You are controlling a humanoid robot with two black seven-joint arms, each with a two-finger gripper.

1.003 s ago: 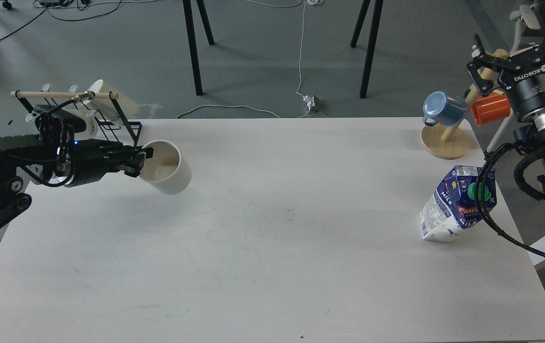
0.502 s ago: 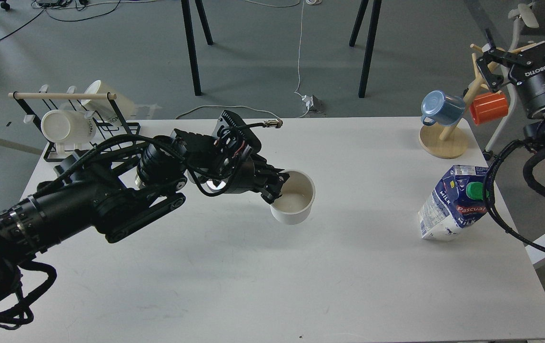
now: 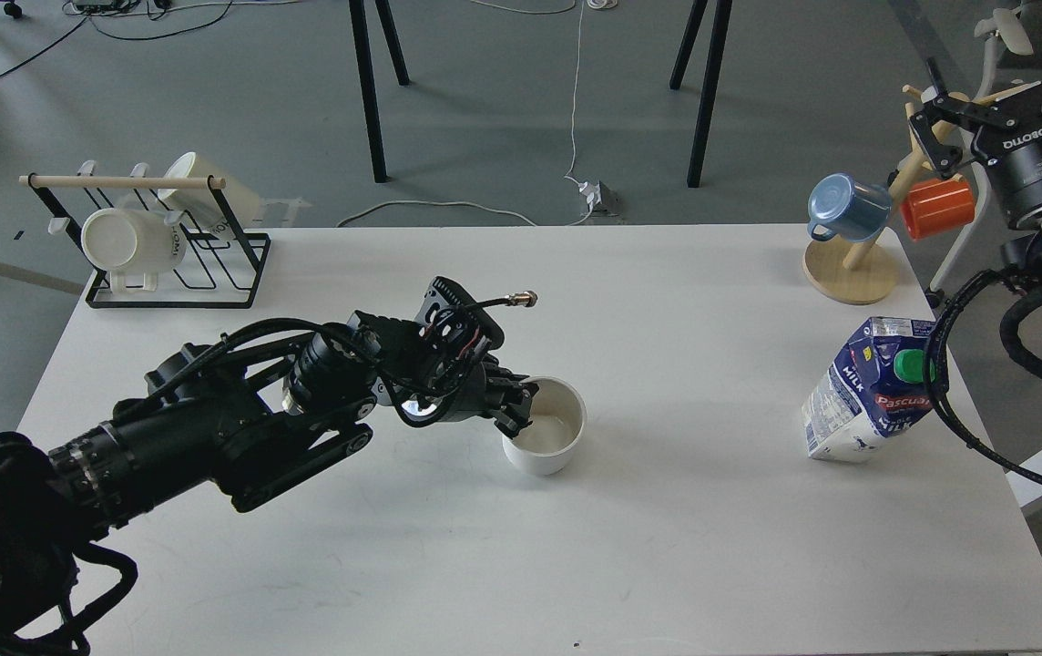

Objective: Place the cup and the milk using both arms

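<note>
The white cup is upright near the middle of the table, its off-white inside showing. My left gripper is shut on the cup's left rim and hides the handle. I cannot tell whether the cup's base touches the table. The blue and white milk carton with its green cap stands at the right side of the table, with a black cable of my right arm crossing in front of it. My right gripper is raised beyond the table's far right corner, above and behind the carton, fingers spread and empty.
A black wire rack with cream mugs stands at the back left. A wooden mug tree with a blue mug and an orange mug stands at the back right, close under my right gripper.
My left arm has carried the cup from the rack side to the table's middle, turned it upright and lowered it. The right gripper shifted slightly up and right. The carton has not moved.
</note>
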